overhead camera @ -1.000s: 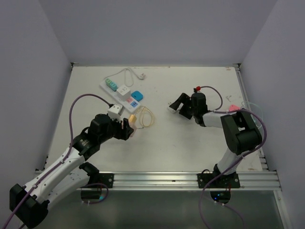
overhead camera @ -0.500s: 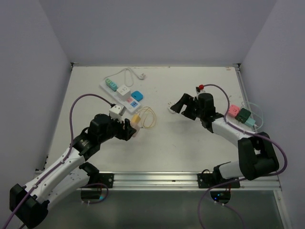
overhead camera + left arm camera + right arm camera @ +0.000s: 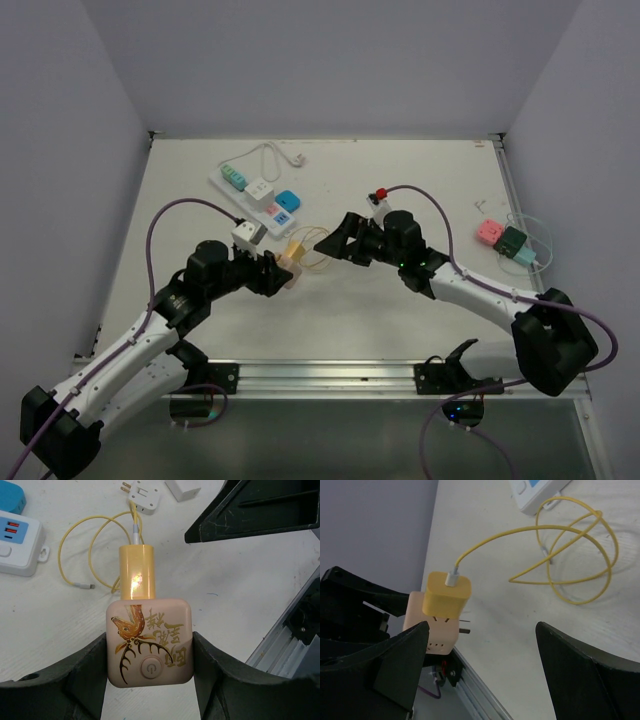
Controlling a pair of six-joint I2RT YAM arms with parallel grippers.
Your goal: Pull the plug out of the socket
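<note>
Clamped on the two sides of a pink cube adapter (image 3: 149, 650), the left gripper (image 3: 149, 652) has its jaws pressed against the cube at 9 and 3 o'clock in the left wrist view. The cube's face, with its gold antler drawing and round button, is turned to the camera. A yellow plug (image 3: 136, 572) sits seated in the cube's 12 o'clock side. A yellow cable (image 3: 80, 535) leaves the top of the plug and loops out on the table toward 10 o'clock.

The right gripper (image 3: 482, 627) has its jaws spread wide with nothing between them. In its own wrist view the plug (image 3: 447, 595) and the cube (image 3: 427, 630) lie at about 10 o'clock, just beyond the left fingertip and not touching either finger. From above, the right gripper (image 3: 330, 237) is near the plug (image 3: 296, 249), at its 2 o'clock, with a small gap between them.

The white power strip (image 3: 270, 210) lies flat on the table (image 3: 400, 320) at 11 o'clock from the table's middle, clear of both grippers. A white cube (image 3: 259, 189) and a teal adapter (image 3: 234, 178) are on it, and a blue adapter (image 3: 288, 199) is just beside it. A pink cube (image 3: 489, 232) and a green cube (image 3: 514, 242) sit at the table's 3 o'clock edge.
</note>
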